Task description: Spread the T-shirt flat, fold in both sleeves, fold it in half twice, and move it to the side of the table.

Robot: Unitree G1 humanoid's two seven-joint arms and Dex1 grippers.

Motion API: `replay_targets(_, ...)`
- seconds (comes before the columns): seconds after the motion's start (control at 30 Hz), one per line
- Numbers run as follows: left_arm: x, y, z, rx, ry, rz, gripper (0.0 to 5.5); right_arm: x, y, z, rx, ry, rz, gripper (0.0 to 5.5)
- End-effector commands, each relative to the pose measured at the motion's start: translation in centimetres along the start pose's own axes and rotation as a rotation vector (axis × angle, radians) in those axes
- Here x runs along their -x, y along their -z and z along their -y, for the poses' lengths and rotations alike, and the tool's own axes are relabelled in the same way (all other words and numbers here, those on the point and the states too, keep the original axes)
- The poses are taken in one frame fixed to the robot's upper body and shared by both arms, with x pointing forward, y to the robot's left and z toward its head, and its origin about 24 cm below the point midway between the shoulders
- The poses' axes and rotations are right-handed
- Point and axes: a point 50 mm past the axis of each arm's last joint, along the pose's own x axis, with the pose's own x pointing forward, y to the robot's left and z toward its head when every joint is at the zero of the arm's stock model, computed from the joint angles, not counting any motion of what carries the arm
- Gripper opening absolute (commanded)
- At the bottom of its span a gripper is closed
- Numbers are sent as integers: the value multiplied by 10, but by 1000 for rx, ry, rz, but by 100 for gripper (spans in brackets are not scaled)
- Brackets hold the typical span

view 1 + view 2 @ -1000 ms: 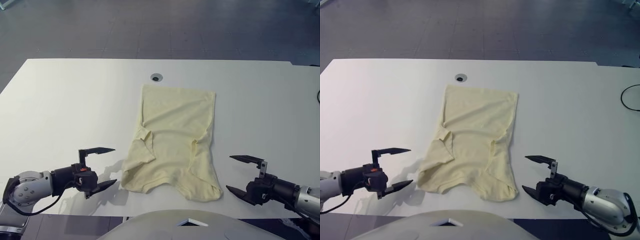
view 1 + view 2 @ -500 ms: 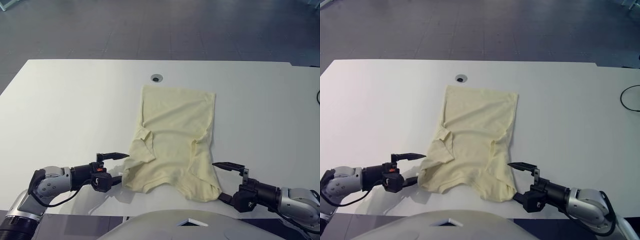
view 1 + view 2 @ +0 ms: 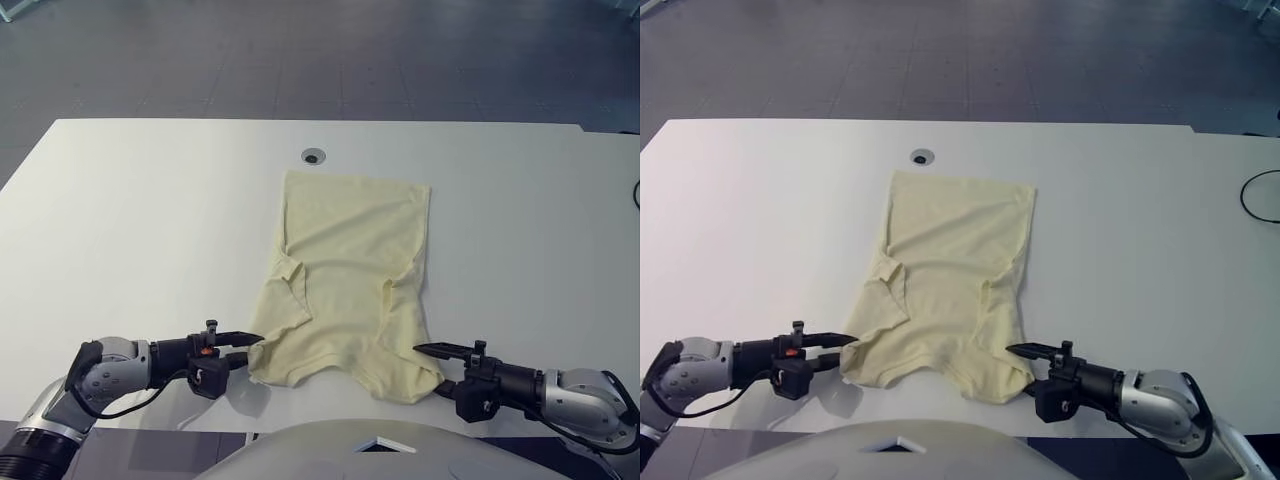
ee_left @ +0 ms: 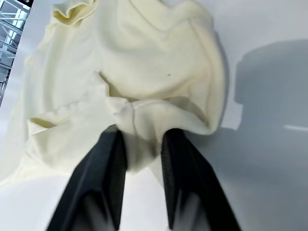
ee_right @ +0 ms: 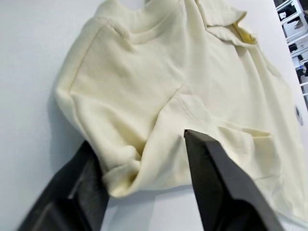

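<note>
Pale yellow cotton T-shirt [image 3: 345,290] lying lengthwise near the middle of a flat white table [image 3: 130,220], straight hem at the far end, neckline and shoulders at the near edge. Both sleeves folded in over the body; near shoulders rumpled rather than flat. Black two-finger left gripper [image 3: 245,349] low over the tabletop at the near left shoulder corner, fingers [image 4: 103,178] narrowly apart with a bunched fold of fabric between them. Black right gripper [image 3: 430,365] at the near right corner, fingers [image 5: 216,183] spread wider, one on each side of the folded edge, not clamped. Small round grommet hole [image 3: 313,156] in the table just beyond the shirt's far left corner. Thin black cable loop [image 3: 1243,190] at the table's right edge, well apart from the shirt.
</note>
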Motion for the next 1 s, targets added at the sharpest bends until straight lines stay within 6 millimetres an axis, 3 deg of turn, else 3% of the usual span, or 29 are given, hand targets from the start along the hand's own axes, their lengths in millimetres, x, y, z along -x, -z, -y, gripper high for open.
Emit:
replay_targets(0.03, 3, 1, 4, -35, 57, -4, 25, 5, 10, -7, -41, -85, -76, 147)
replay_targets(0.17, 8, 2, 2, -30, 51, -9, 0, 7, 14, -6, -84, -101, -83, 90)
replay_targets(0.37, 13, -6, -4, 56, 40, 32, 0, 11, 8, 10, -321, -145, -15, 3)
replay_targets(0.57, 15, -32, -18, 249, 64, 128, 0, 17, -12, 25, -503, -325, 45, 3)
replay_targets(0.87, 39, -66, -29, 535, 226, 179, 0, 43, -9, 53, -717, -433, 32, 3)
replay_targets(1.0, 47, -82, -34, 638, 269, 230, 0, 51, -16, 67, -798, -442, 101, 3)
